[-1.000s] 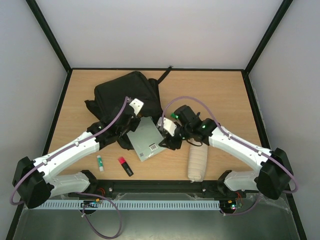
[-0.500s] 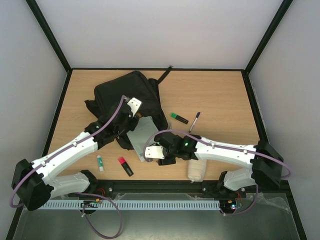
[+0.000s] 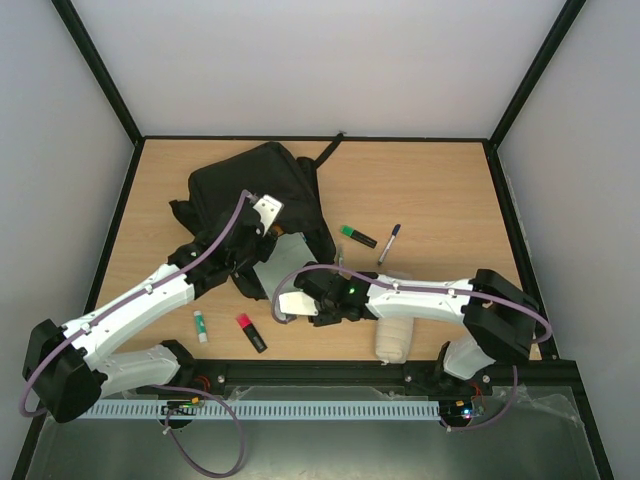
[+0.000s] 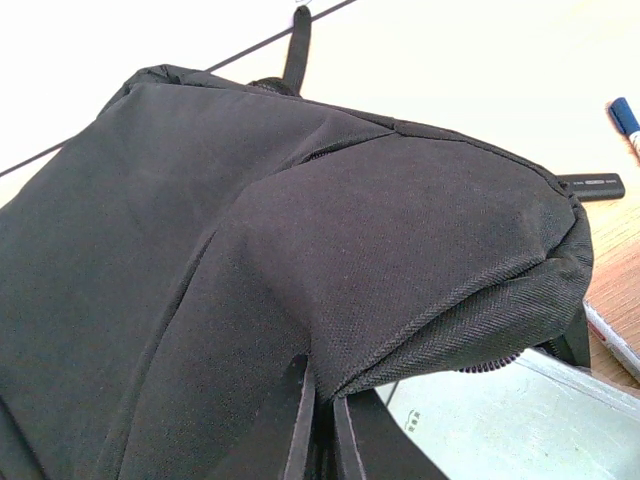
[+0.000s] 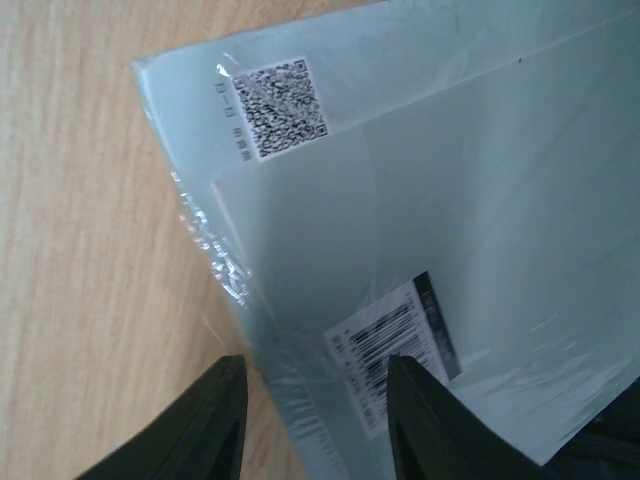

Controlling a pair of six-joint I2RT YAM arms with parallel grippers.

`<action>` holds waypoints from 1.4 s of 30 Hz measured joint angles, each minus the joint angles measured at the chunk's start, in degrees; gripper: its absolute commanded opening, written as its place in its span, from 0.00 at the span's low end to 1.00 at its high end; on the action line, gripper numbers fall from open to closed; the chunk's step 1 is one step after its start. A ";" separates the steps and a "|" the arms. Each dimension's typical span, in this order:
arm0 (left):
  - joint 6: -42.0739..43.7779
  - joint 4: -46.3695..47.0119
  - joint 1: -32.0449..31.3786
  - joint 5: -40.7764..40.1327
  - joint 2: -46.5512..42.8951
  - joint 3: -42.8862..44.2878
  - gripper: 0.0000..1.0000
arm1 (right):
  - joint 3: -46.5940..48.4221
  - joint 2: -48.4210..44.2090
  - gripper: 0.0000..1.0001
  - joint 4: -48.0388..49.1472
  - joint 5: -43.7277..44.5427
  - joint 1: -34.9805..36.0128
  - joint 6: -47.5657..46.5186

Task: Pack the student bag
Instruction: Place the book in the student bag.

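The student bag (image 3: 255, 190) is a black fabric backpack lying at the back left of the table. My left gripper (image 3: 262, 228) is shut on the fabric rim of its opening (image 4: 400, 350) and holds the flap up. A grey plastic-wrapped notebook (image 3: 283, 262) lies with its far end under that flap, and its cover (image 4: 500, 420) shows below the rim. My right gripper (image 3: 300, 305) is at the notebook's near corner. Its jaws stand open astride the wrapped edge (image 5: 300, 330), one finger (image 5: 215, 420) over the table and the other over the barcode label (image 5: 390, 340).
A green highlighter (image 3: 357, 236) and a blue-capped marker (image 3: 388, 242) lie right of the bag. A white cylindrical pouch (image 3: 394, 335) rests near the front edge under my right arm. A green-capped glue stick (image 3: 201, 325) and a red-capped marker (image 3: 251, 332) lie front left.
My right arm has swung down and left from the table's middle to the notebook's near corner, uncovering the highlighter and marker, and its jaws have narrowed. The left gripper keeps its hold.
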 measured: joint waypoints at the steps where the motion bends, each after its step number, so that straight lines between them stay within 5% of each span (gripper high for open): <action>1: -0.02 0.00 0.00 0.07 0.00 0.00 0.02 | 0.00 0.48 0.31 0.72 0.66 0.00 -0.02; 7: -0.42 0.00 0.02 0.57 0.00 0.00 0.02 | 0.00 2.71 0.21 5.73 4.98 0.15 -0.59; 21: -0.79 0.22 0.26 1.16 -0.26 -0.02 0.02 | 1.03 11.10 0.19 21.31 15.82 -0.20 -6.14; 42: -0.90 0.39 0.59 1.51 -0.94 -0.09 0.02 | 10.34 25.79 0.18 37.09 20.39 -6.73 -13.57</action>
